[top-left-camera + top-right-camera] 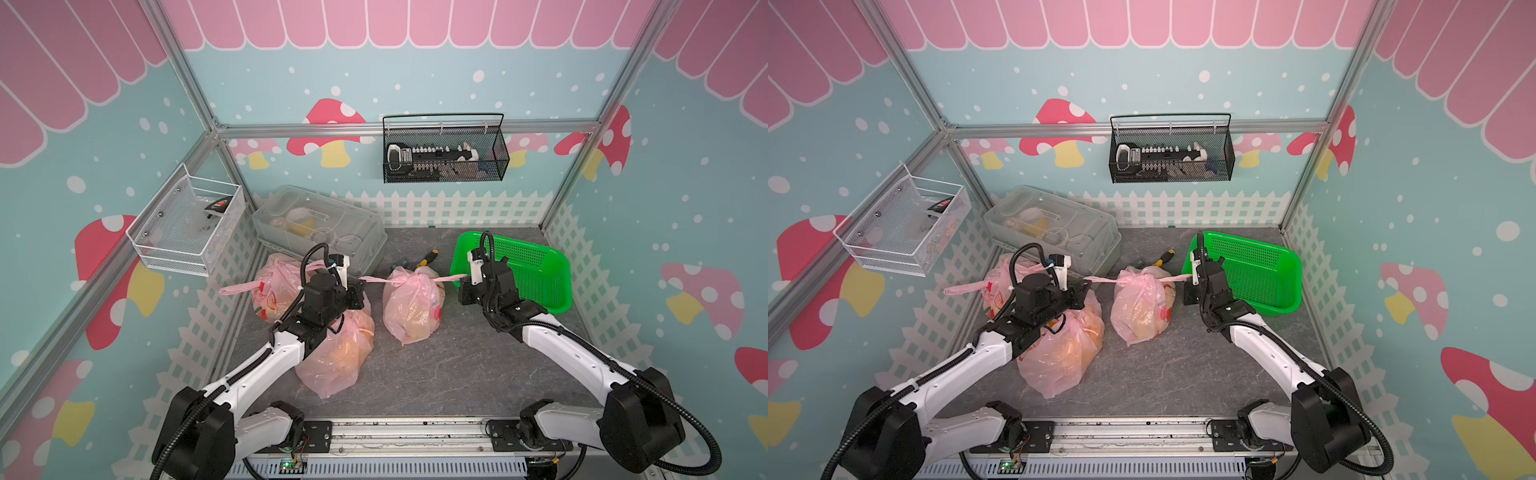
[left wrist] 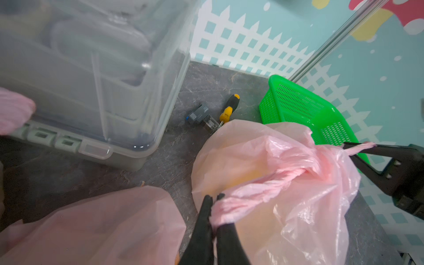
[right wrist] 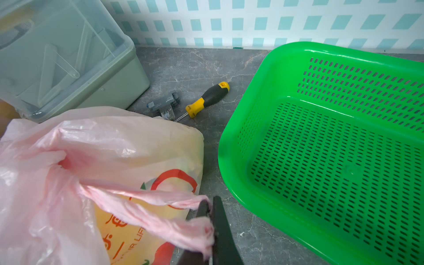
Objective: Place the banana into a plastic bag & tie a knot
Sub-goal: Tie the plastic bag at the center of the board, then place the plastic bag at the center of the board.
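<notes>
While both arms reach forward from the near edge, the left arm [image 1: 266, 365] slants inward over another pink bag [image 1: 336, 357] and bends its wrist sideways, so its jaws point to the right. The right arm [image 1: 573, 353] slants inward too, its wrist just in front of the green basket [image 1: 540, 286], jaws pointing left. Each pair of jaws is closed tight on one twisted handle of the middle bag [image 1: 411, 307]: the left handle [image 2: 229, 206] and the right handle [image 3: 197, 234]. The handles form one nearly straight, level line from left to right, meeting at the knot [image 1: 401, 281] on top. The middle bag stands between the arms on the counter [image 1: 457, 365], long axis upright. A yellowish shape shows through the film; I cannot tell if it is the banana.
</notes>
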Robot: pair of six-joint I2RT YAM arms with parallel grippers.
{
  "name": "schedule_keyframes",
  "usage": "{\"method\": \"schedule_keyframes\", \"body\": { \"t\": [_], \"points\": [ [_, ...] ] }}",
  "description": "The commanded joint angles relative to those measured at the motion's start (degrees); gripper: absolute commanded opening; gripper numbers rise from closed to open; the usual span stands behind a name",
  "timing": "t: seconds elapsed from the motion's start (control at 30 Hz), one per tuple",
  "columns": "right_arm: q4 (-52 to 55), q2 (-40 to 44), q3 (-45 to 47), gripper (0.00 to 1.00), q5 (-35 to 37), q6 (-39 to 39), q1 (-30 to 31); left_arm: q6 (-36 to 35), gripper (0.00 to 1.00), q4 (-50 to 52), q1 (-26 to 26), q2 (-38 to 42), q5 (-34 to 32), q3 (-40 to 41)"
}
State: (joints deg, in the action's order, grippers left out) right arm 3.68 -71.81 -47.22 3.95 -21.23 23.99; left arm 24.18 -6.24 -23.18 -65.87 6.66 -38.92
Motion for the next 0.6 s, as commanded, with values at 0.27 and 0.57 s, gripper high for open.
{"method": "schedule_keyframes", "body": {
  "t": [0.27,0.57],
  "points": [
    [3.0,8.6,9.7,0.49,-5.4,0.8,-1.1,1.0,0.35,8.0,-1.6,2.2,-3.1,0.7],
    [15.6,23.4,9.7,0.73,4.9,3.6,-1.6,4.1,0.79,20.9,-1.4,16.9,-18.7,-0.2]
  ]
}}
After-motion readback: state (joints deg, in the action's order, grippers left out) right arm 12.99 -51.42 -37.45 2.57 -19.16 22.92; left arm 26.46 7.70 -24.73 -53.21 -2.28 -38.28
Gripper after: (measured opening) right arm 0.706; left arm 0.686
